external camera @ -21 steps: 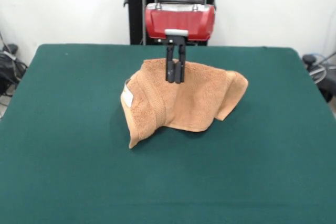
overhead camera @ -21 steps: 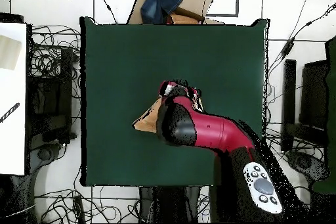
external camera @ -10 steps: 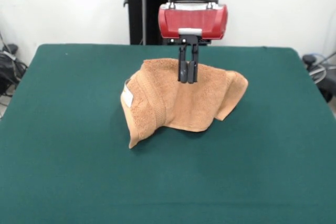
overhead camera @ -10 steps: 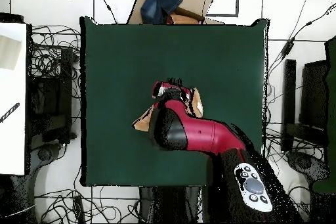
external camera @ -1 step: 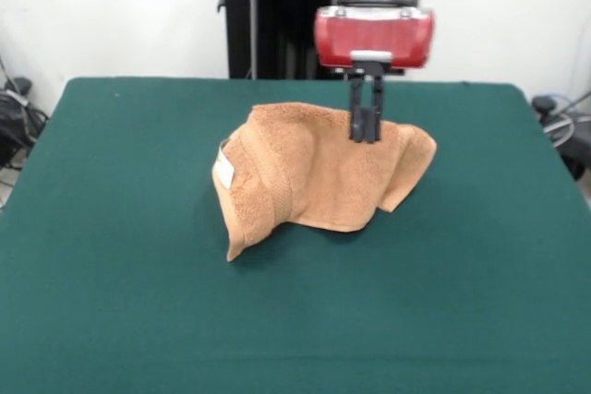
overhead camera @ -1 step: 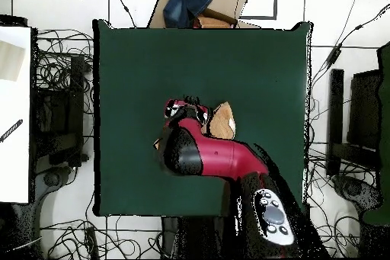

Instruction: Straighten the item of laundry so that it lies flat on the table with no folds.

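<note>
The item of laundry (external camera @ -1 step: pixel 314 177), an orange-tan towel with a white label, lies crumpled and humped in the middle of the green table (external camera @ -1 step: pixel 111 302). One corner is folded over at its right in the front view. My gripper (external camera @ -1 step: pixel 365 138) hangs over the towel's upper right part, fingers pressed together and shut on nothing, and the cloth is not lifted. In the overhead view the red arm covers most of the towel (overhead camera @ -1 step: pixel 222 120), and the gripper (overhead camera @ -1 step: pixel 181 109) shows at the arm's tip over the table (overhead camera @ -1 step: pixel 137 51).
A cardboard box with a blue cloth (overhead camera @ -1 step: pixel 196 2) sits just beyond the table's top edge in the overhead view. Cables lie all round the table, and a white surface (overhead camera @ -1 step: pixel 15 120) stands at the left.
The gripper has slid sideways across the towel, to the right in the front view, staying shut. The towel has kept its shape and place.
</note>
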### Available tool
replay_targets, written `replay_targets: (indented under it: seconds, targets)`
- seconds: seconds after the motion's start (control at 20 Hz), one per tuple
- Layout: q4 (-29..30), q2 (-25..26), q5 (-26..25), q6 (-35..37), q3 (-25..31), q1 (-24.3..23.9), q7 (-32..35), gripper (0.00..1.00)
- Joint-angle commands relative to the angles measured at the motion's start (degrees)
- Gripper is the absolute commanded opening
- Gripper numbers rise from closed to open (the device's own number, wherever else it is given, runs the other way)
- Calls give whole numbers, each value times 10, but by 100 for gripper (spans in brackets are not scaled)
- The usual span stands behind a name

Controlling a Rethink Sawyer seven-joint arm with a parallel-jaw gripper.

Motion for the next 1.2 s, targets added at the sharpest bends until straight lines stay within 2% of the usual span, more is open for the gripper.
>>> replay_targets:
  seconds: [0.05,0.15,0.45,0.65,0.85,1.2]
  targets:
    - [-85,40,87,124,-54,88,118,0]
    - [-113,52,102,136,-65,105,120,0]
    - [-102,67,109,76,-25,81,117,0]
    - [-80,64,107,56,-27,80,123,0]
    - [-51,50,93,53,-5,51,111,0]
    - [-38,50,73,38,7,27,98,0]
